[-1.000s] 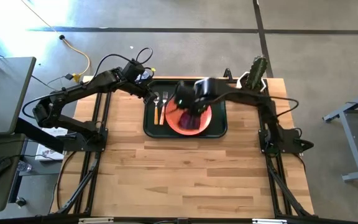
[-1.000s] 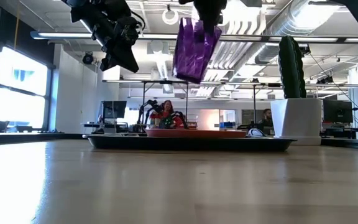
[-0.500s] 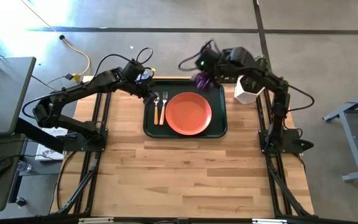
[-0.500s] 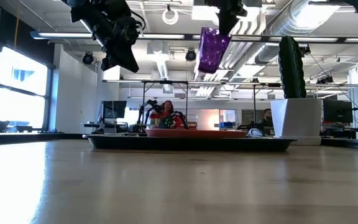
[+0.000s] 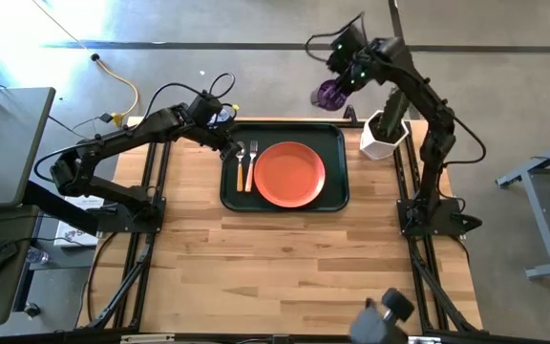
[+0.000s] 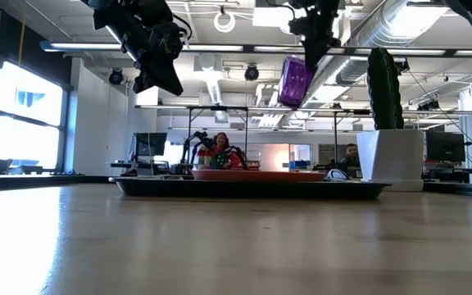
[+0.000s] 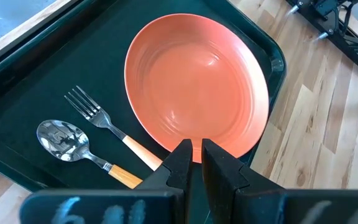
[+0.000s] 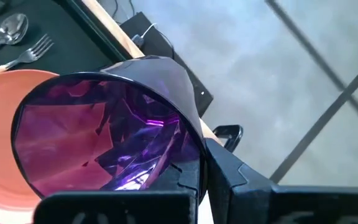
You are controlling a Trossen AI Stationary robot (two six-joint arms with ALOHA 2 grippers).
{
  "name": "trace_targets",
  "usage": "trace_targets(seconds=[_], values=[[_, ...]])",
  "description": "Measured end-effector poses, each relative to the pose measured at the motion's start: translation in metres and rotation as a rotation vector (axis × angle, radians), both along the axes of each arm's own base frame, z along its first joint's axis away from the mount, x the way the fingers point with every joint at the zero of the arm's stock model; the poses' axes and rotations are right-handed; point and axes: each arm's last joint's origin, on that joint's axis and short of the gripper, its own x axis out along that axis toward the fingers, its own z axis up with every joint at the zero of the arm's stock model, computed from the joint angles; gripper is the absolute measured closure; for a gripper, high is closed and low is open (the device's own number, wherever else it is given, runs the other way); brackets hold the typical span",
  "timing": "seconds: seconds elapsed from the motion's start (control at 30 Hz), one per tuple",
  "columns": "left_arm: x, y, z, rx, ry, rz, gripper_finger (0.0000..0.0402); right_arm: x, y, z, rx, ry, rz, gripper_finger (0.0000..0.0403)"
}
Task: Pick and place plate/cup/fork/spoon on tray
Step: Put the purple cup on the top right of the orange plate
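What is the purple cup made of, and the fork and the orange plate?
The cup, held by the right gripper, looks like see-through purple plastic: the plate's orange shows through it. The fork seems to have shiny metal tines that glint and an orange handle, probably plastic. The plate looks like smooth plastic with a soft sheen, though the pictures cannot prove it.

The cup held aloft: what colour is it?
Translucent purple cup, clearest in the right wrist view.
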Motion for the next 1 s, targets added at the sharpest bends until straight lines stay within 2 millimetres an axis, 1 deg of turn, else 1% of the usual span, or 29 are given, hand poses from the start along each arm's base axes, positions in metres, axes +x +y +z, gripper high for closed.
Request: trace_targets(seconds=[0.13,0.23,0.4,0.57,0.8,0.9,1.0], values=[[0.000,0.000,0.000,0.000,0.000,0.000,0.0376,-0.012,-0.024,-0.009,0.081,-0.033,-0.011,0.0403],[0.000,0.000,0.000,-0.002,-0.006,0.005,0.0376,-0.018,-0.040,-0.021,0.160,-0.049,-0.021,0.0403],[0.001,0.001,0.001,0.005,-0.010,0.009,0.0376,-0.016,-0.059,-0.045,0.276,-0.015,-0.004,0.0403],[0.000,0.002,0.001,0.037,0.013,0.044,0.0376,-0.006,-0.070,-0.068,0.333,0.032,0.009,0.0403],[0.000,0.002,0.000,0.033,0.012,0.052,0.0376,0.009,-0.080,-0.096,0.392,0.076,0.004,0.0403],[0.000,0.002,0.000,0.017,0.009,0.070,0.0376,0.015,-0.083,-0.107,0.419,0.087,-0.005,0.0403],[0.000,0.002,0.000,0.015,0.010,0.073,0.0376,0.020,-0.081,-0.120,0.478,0.094,0.011,0.0403]])
